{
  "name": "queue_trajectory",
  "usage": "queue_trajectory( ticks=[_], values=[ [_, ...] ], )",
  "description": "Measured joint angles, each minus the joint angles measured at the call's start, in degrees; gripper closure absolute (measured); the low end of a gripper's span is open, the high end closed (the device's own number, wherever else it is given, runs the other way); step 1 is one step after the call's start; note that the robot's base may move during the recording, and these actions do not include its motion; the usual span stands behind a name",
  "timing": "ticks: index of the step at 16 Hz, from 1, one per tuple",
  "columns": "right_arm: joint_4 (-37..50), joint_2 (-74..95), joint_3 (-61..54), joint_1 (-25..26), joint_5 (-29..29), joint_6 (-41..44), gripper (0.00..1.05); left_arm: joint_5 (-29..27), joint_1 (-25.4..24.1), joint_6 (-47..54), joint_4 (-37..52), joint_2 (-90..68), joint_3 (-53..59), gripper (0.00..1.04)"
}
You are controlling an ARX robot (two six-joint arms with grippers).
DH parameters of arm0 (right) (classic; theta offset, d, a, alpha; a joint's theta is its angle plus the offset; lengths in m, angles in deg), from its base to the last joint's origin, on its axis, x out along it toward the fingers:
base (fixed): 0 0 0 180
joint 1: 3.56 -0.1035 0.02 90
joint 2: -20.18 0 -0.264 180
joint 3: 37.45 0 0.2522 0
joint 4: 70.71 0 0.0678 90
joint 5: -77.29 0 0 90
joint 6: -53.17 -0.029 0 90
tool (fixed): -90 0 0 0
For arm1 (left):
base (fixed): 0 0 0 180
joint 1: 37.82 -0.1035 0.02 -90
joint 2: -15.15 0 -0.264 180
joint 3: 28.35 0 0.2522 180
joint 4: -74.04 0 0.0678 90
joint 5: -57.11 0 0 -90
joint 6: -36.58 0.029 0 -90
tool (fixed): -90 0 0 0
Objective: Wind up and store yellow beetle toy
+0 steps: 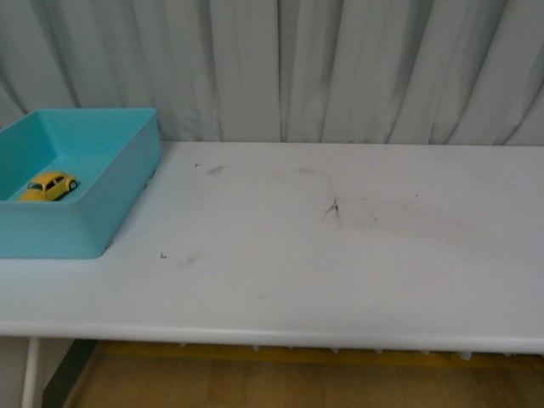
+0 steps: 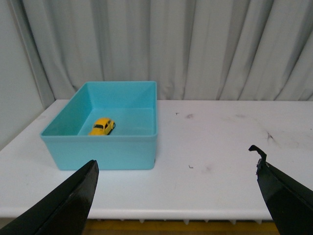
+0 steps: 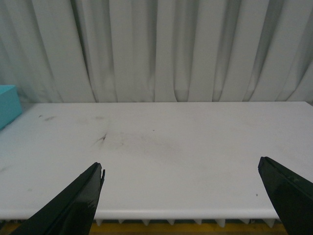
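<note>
The yellow beetle toy (image 1: 49, 185) sits on its wheels inside the turquoise bin (image 1: 119, 183) at the table's far left. It also shows in the left wrist view (image 2: 102, 126), on the floor of the bin (image 2: 107, 152). My left gripper (image 2: 176, 169) is open and empty, held back over the table's front edge, well short of the bin. My right gripper (image 3: 181, 171) is open and empty over the front edge further right. Neither gripper shows in the front view.
The white table (image 1: 340, 246) carries scuff marks (image 1: 333, 208) near its middle. Grey curtains (image 1: 340, 68) hang close behind it. A corner of the bin (image 3: 7, 105) shows in the right wrist view. The wooden floor (image 1: 255, 382) lies below the front edge.
</note>
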Motion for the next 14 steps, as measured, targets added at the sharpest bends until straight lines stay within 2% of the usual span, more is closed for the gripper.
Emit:
queue_trajectory(
  ticks=[14],
  values=[
    [-0.07,-0.04,-0.02,0.0,0.0,0.0,0.07,0.0,0.0,-0.02,0.0,0.0,0.0,0.07]
  ],
)
